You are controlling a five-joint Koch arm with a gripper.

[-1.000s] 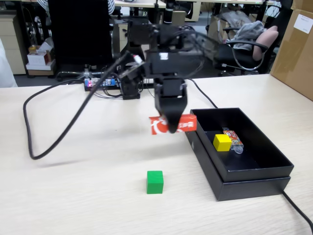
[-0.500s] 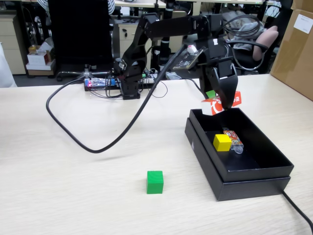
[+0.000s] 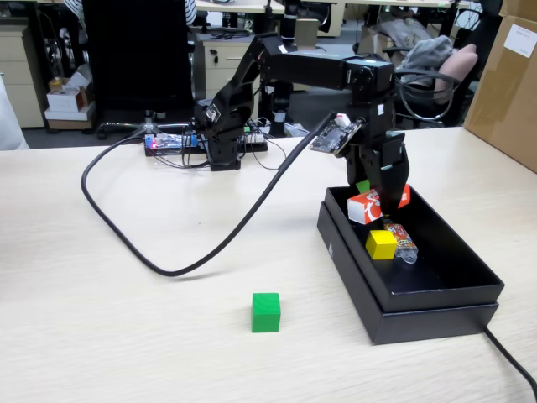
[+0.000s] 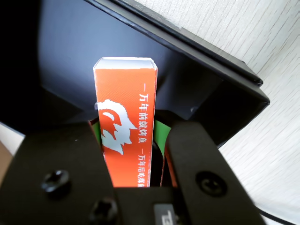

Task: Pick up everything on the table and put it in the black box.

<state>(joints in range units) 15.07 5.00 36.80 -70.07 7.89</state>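
Observation:
My gripper [image 3: 383,201] [image 4: 136,127] is shut on the red-and-white carton [image 3: 363,208] [image 4: 124,93] and holds it tilted just inside the far end of the black box [image 3: 352,269] [image 4: 70,47]. A yellow cube [image 3: 381,244] lies on the box floor, below and in front of the carton. In the wrist view the carton stands between the two black jaws, with the box's dark inside behind it. A green cube [image 3: 266,311] sits alone on the table [image 3: 126,336], left of the box and nearer the front edge.
A small orange-printed packet [image 3: 403,240] lies in the box beside the yellow cube. A thick black cable [image 3: 126,227] loops across the table's left half. The arm base [image 3: 222,151] and a circuit board [image 3: 172,141] stand at the back. Another cable [image 3: 512,361] runs off at the front right.
The arm swung right, carrying the carton from above the table's middle to over the box. It then lowered the carton into the box's far end. The cubes have not moved.

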